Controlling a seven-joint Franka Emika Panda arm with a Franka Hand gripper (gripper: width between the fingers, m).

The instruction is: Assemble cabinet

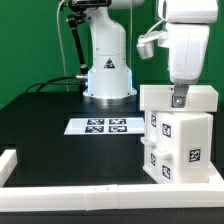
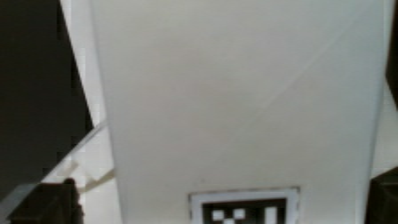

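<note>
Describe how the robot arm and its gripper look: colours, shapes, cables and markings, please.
The white, smooth, rounded robot arm rises from a white conical base bearing a black triangular mark with light-blue accents. Black cables hang beside the base. The two-finger gripper is small and dark grey below a boxy white wrist housing. In the wrist view only two dark fingertips show.

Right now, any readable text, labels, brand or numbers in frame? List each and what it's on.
No readable words or numbers.
Robot base: a small triangular sign, too small to read.
Cabinet: black-and-white square marker tags only, no text.
Marker board: marker tags only.
Wrist view: one tag on the cabinet's white face, partly cut off.
</note>
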